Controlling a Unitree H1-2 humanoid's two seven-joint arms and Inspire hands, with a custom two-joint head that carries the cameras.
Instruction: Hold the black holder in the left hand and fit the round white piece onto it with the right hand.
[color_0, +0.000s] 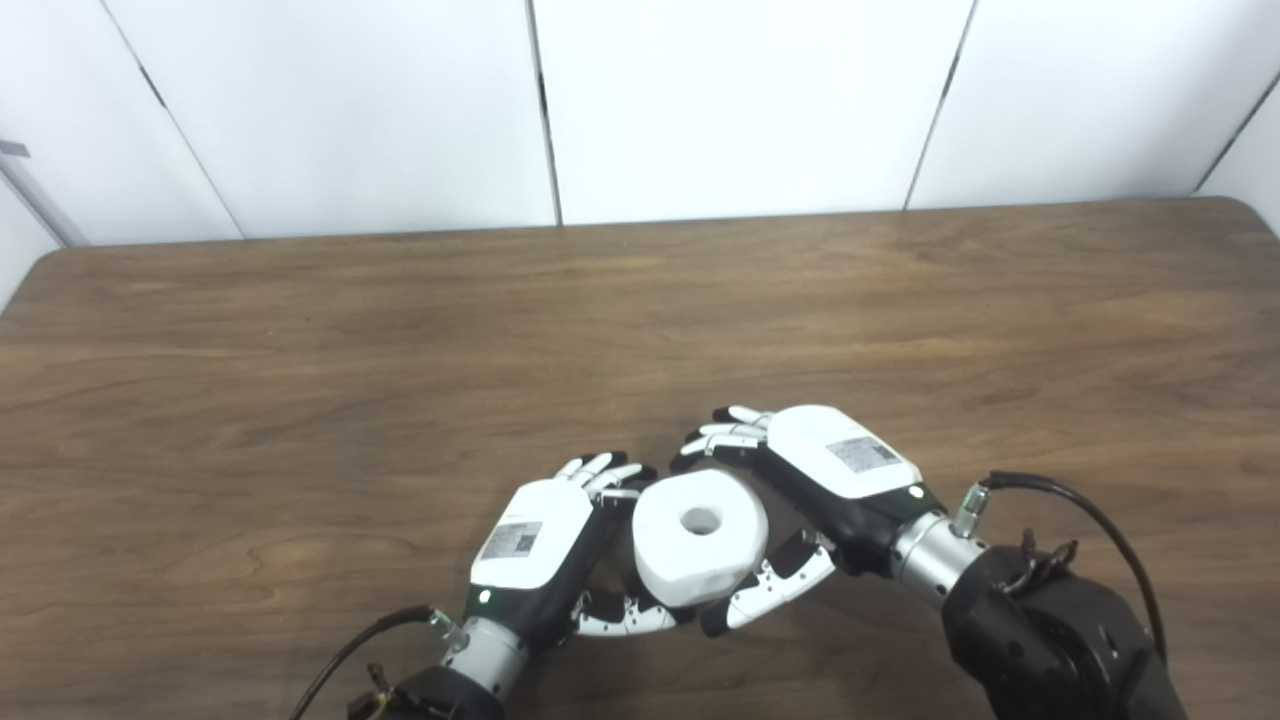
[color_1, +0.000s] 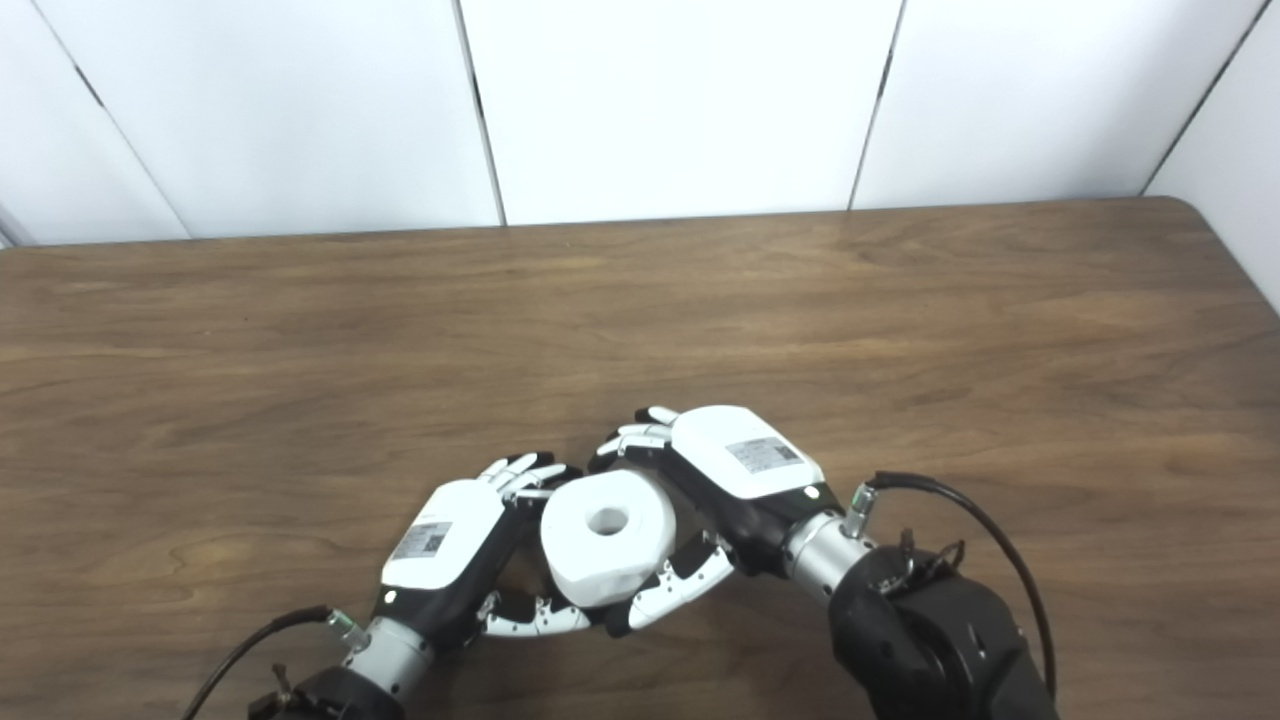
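The round white piece (color_0: 700, 537), thick with a hole in its middle, is held low over the table near the front edge, between both hands. My right hand (color_0: 800, 480) is part open around it, with fingers over its far side and thumb at its near right side. My left hand (color_0: 545, 545) is curled against the piece's left and underside, with fingers at the far left and thumb beneath. The black holder is not in view. The same scene shows in the right eye view, with the white piece (color_1: 607, 548) between the hands.
The brown wooden table (color_0: 640, 320) spreads wide to the left, right and far side of the hands. White wall panels stand behind its far edge. Black cables hang by both wrists.
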